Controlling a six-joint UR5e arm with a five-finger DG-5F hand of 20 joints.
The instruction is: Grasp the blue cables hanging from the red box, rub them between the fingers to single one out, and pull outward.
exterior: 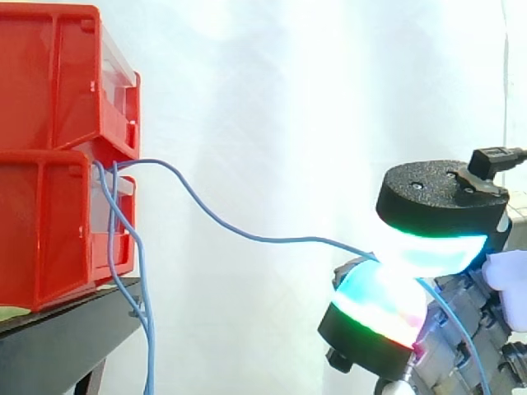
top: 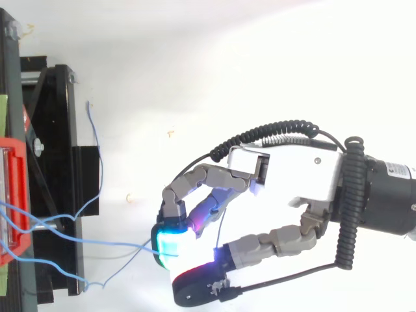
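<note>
Two red bins are stacked at the left on a black stand. Several thin blue cables come out of the lower bin's front and hang down past the stand. One blue cable runs away from the others in a shallow sag to the right, into my hand. The hand is shut on this cable, which is pinched between two glowing fingertips, well clear of the bins. Past the pinch, the cable's tail drops down to the right. From above, the same cable reaches the cyan pad.
From above, the black stand lies along the left edge with the red bin on it. Loose blue cable ends curl over the stand and the white floor. A white curtain is the backdrop behind everything.
</note>
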